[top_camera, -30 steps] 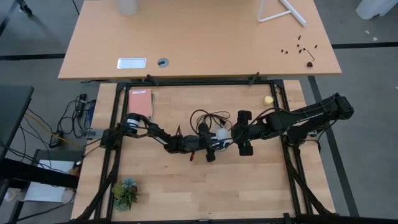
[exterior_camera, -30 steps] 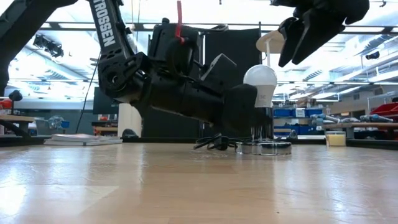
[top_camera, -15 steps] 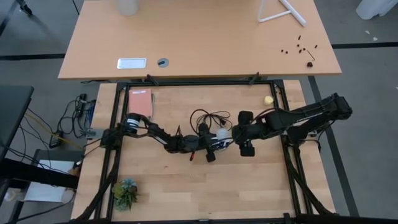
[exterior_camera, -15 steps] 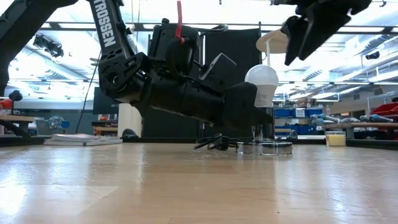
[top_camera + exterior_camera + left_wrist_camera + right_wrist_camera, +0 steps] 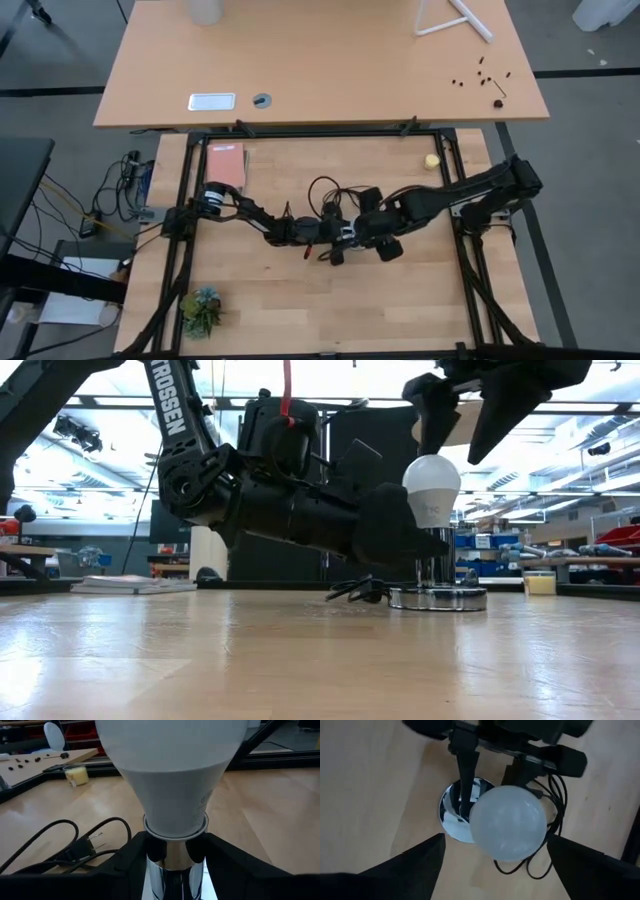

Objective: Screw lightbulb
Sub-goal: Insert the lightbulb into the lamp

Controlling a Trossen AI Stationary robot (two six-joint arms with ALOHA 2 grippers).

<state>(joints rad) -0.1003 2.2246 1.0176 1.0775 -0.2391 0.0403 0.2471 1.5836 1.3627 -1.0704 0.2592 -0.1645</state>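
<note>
Bulb seated upright in socket, centre-right of low view.
Left gripper (image 5: pixel 400 540) clamped on chrome socket stem (image 5: pixel 174 870) under the lightbulb (image 5: pixel 431 490), likely bracing it for turning; right gripper (image 5: pixel 462 410) spread wide above globe, holding nothing. Left wrist view alone shows fingers (image 5: pixel 131 862) flanking the stem; high view hides bulb.

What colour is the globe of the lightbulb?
Frosted white; the lightbulb globe shows best in the right wrist view.
</note>
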